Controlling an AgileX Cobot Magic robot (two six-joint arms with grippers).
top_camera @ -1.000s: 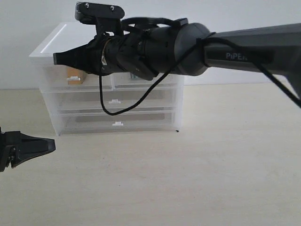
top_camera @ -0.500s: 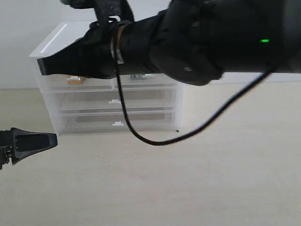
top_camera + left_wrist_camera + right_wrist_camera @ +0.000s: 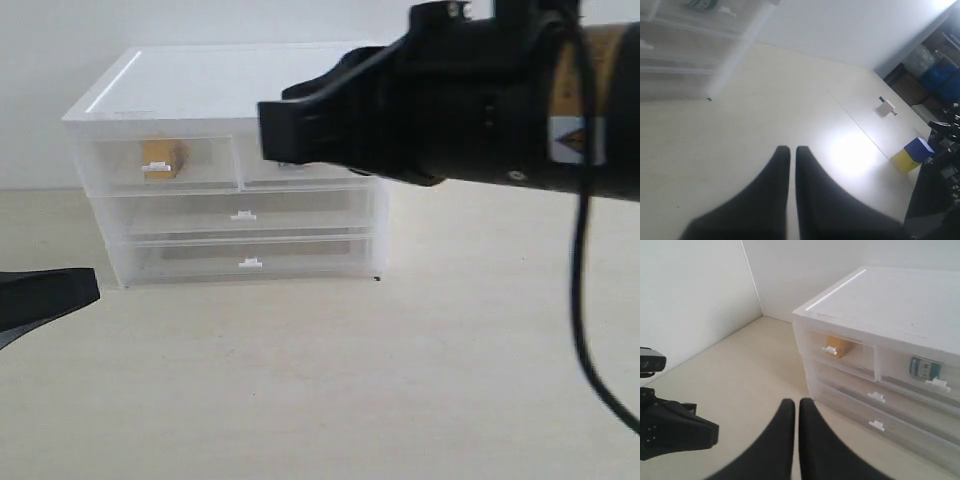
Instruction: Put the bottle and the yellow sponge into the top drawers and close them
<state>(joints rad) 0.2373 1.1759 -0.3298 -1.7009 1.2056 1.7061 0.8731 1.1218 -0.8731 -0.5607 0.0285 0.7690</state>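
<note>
The yellow sponge [image 3: 160, 158] [image 3: 838, 346] lies inside the left one of the top drawers [image 3: 840, 352], behind its translucent front. The bottle [image 3: 923, 368] shows its teal label inside the right top drawer [image 3: 920, 372]. Both drawer fronts sit flush with the cabinet [image 3: 230, 95]. My right gripper [image 3: 796, 406] is shut and empty, hanging in the air in front of the cabinet. In the exterior view that gripper [image 3: 268, 130] is large and blurred and hides the right top drawer. My left gripper [image 3: 789, 151] [image 3: 55, 297] is shut and empty, well above the table at the far left.
Two full-width drawers [image 3: 243, 214] [image 3: 248, 262] sit shut below the top pair. On the table's far side stand a yellow-and-blue box [image 3: 912, 154] and a small pale box [image 3: 886, 107]. A black cable [image 3: 585, 300] hangs from the right arm.
The right arm has swung from across the cabinet's left front to the right and nearer the camera, uncovering the left top drawer. The left gripper has slid back toward the left edge.
</note>
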